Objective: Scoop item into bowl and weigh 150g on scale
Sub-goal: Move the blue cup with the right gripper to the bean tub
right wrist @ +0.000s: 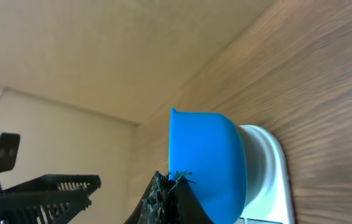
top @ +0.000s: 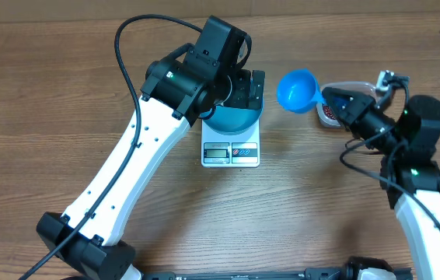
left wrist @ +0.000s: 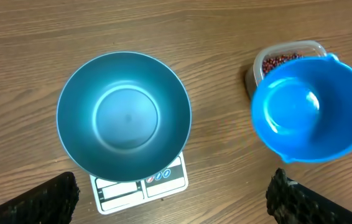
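Wooden counter (top: 64, 78): right pincer (top: 335, 101) clamps empty blue plastic scoop (top: 296, 90), left pincer (left wrist: 173, 202) gapes idle. Dip deep into red-brown beans (left wrist: 278, 61), lift level.

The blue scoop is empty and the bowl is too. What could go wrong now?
The left gripper hangs open right over the bowl on the scale, so the scoop in the right gripper could bump that arm and spill. Digging into the beans might shove the clear tub sideways. A knock could also slide the bowl off the small scale.
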